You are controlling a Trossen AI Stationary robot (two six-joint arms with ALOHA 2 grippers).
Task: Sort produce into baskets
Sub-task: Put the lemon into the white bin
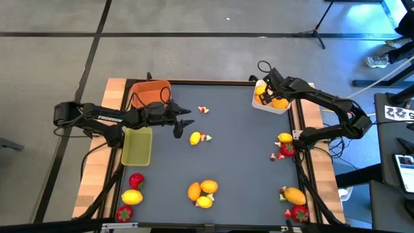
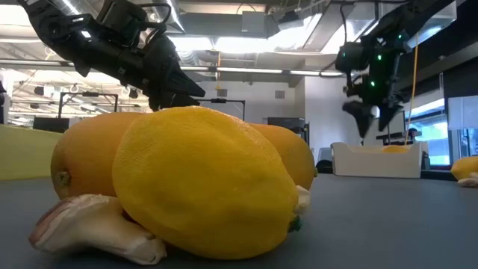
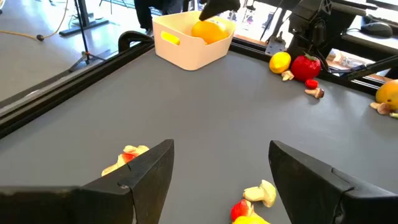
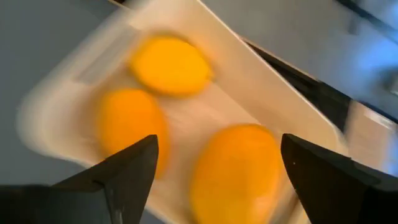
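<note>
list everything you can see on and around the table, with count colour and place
white basket: one, far right corner, three yellow-orange citrus fruits inside
orange basket: one, far left corner
yellow-green basket: one, left edge, nearer than the orange one
citrus cluster: three, yellow and orange, near middle
lemon with a pale-and-red bit: one, yellow, centre
small bit: one, red and pale, far centre
left near group: one lemon, two red strawberries
right edge group: one lemon, one strawberry, small bits
right near group: one lemon, one strawberry
left hand: open, over the mat by the centre lemon
right hand: open, above the white basket
</note>
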